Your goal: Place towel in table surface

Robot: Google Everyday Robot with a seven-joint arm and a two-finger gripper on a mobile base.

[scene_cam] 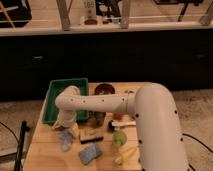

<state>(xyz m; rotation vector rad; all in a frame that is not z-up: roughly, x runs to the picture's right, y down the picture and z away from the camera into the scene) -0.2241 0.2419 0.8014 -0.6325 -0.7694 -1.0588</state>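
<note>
Single high camera behind arm looks down across bench toward dark counter at 12 o'clock; mid-range; gripper at 8 o'clock.

Green tray just behind the gripper; red bowl, blue sponge.

Gripper low over table's left side, tip merging with pale towel just beneath; contact unclear. Arm hides part of green tray's near edge behind claw. Right of claw, small objects too blurred to name. Arm base and table front cut off by bottom edge.
</note>
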